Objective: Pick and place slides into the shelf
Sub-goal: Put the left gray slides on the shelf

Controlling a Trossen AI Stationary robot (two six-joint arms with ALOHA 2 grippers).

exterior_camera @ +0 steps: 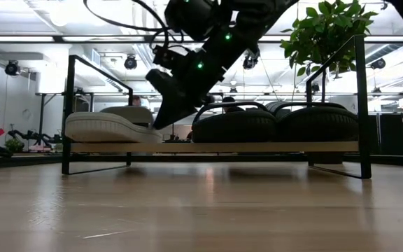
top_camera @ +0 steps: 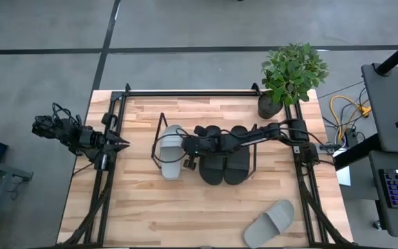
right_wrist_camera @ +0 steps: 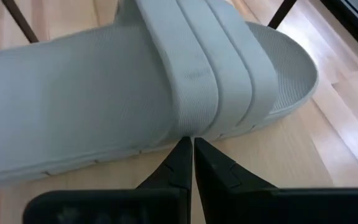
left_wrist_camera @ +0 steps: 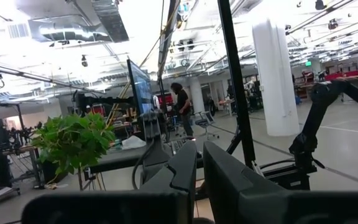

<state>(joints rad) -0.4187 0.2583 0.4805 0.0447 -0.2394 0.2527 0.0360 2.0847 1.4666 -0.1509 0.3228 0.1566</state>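
I see the right gripper (top_camera: pixel 188 147), jaws pressed together w/ nothing between, tips at the side edge of a grey slide (top_camera: pixel 171 151) on the shelf (top_camera: pixel 161 123). Its long axis runs front-to-back; which end is the toe I can't tell. Two black slides (top_camera: pixel 224 153) sit beside it, partly hidden under the arm. Second grey slide (top_camera: pixel 269 222) lies diagonal near the table's front edge. Left gripper (top_camera: pixel 121 144) waits at the left rail, jaws closed.

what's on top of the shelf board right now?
On the shelf: one grey slide at one end and two black slides beside it. The right gripper hides the grey slide's inner edge.
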